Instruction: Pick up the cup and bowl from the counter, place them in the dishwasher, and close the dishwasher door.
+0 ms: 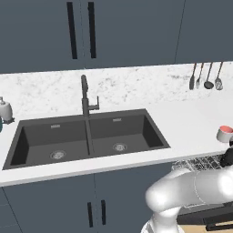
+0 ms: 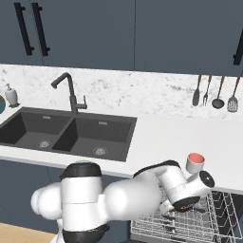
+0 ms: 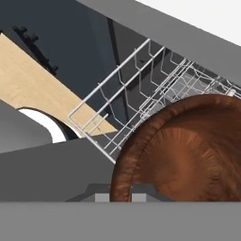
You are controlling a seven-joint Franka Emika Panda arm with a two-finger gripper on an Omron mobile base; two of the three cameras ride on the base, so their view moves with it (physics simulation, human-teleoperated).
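The dark reddish-brown bowl [image 3: 188, 150] looms close in the hand view, tilted above the dishwasher's grey wire rack [image 3: 141, 84]. My gripper [image 3: 120, 195] is shut on the bowl's rim. In the right base view my hand [image 2: 185, 205] hangs low over the pulled-out rack [image 2: 190, 228], just below the counter edge. The pale cup [image 2: 195, 163] with its salmon-red inside stands upright on the white counter [image 1: 191, 123] near the front edge, right above the dishwasher; it is also the cup [image 1: 224, 133] at the far right. The dishwasher door [image 1: 205, 215] lies folded down.
A black double sink [image 1: 86, 136] with a dark faucet [image 1: 85, 98] sits left of the dishwasher. A white soap bottle [image 1: 4, 110] stands at the far left. Utensils [image 1: 207, 77] hang on the back wall. Dark cabinets with black bar handles run above and below.
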